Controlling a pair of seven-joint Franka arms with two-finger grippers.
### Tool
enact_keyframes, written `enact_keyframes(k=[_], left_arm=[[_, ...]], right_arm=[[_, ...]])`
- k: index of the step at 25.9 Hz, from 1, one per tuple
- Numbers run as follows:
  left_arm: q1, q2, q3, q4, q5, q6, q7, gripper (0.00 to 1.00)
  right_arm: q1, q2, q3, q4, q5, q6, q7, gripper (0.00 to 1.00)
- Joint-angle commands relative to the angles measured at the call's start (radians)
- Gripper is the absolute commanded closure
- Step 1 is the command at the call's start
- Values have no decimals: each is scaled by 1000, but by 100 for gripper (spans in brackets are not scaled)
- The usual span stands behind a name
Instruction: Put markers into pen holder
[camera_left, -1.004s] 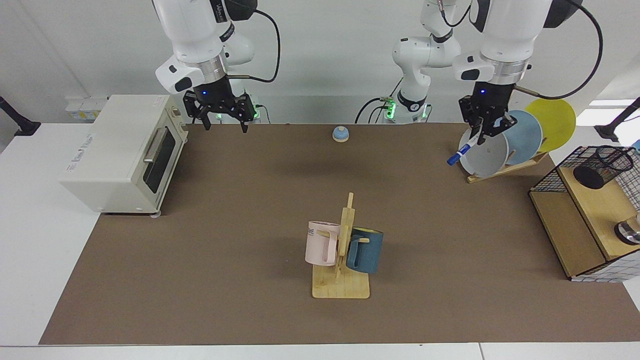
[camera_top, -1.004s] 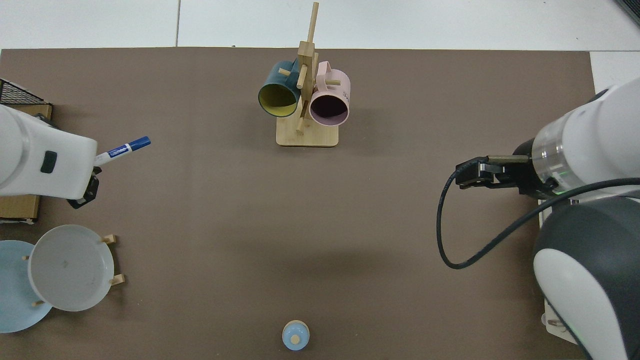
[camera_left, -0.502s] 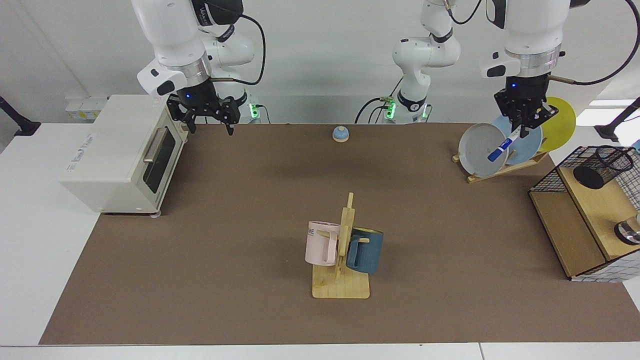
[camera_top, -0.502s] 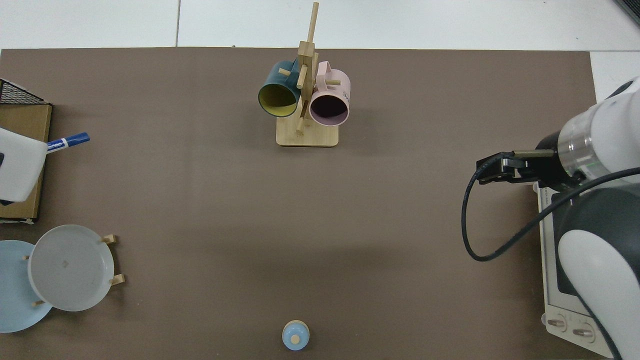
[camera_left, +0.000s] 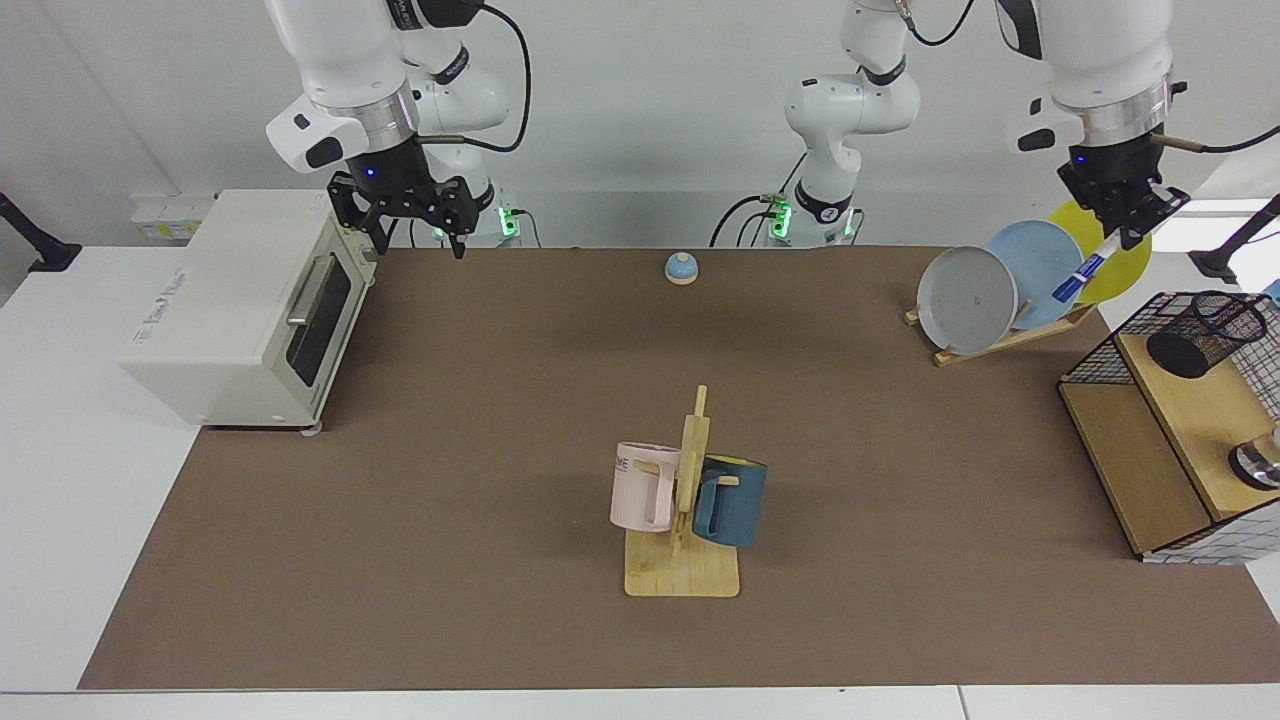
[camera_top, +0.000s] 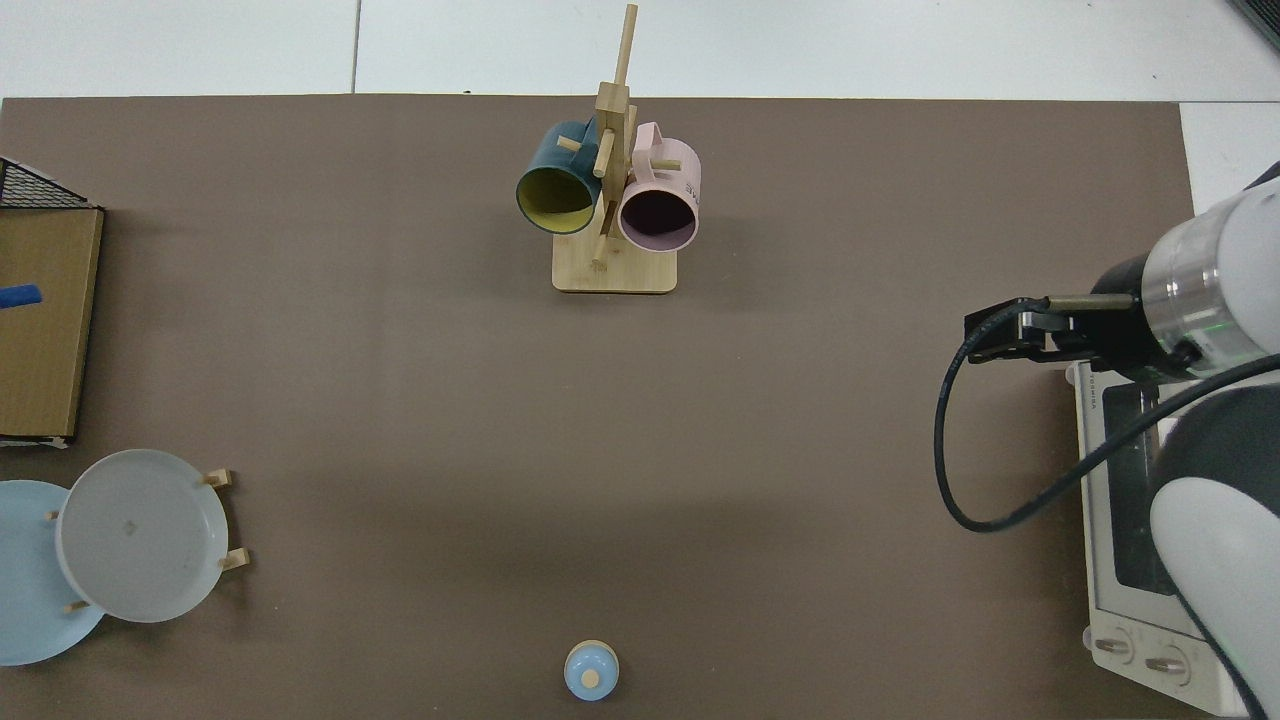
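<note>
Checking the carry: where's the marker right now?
Facing view, upper right: the marker hangs tilted in the left gripper, in front of the yellow plate, above and short of the pen holder.

The left end effector (camera_left: 1128, 222) is held high at the far side of the surface (camera_left: 500, 420), above the plate rack, closed on the marker (camera_left: 1086, 268), which slants down with its blue cap lowest, in front of the blue and yellow plates (camera_left: 1040, 262). The pen holder (camera_left: 1207, 332) is seen tilted on the wood shelf (camera_left: 1150, 450), well apart from the marker. The right end effector (camera_left: 412, 222) is held with fingers spread above the toaster oven (camera_left: 250, 305); a mug rack (camera_left: 688, 520) stands mid-surface.
</note>
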Motion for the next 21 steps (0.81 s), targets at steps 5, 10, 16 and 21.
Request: enact_keyframes(k=[5,10,16,21], left_arm=[[104,20,-11,30,88,58,207,100],[154,24,-11,29,111,121,296,100],[195,27,-11,24,120,131,320,100],[210,33,-11,23,139,141,338,100]], right_arm=[[-14,-12,11,-12,4,0,34,0],[-21,-12,11,-12,6,2,40,0],[-22,-12,9,-12,6,2,36,0],[-22,-12,9,-12,6,0,34,0]])
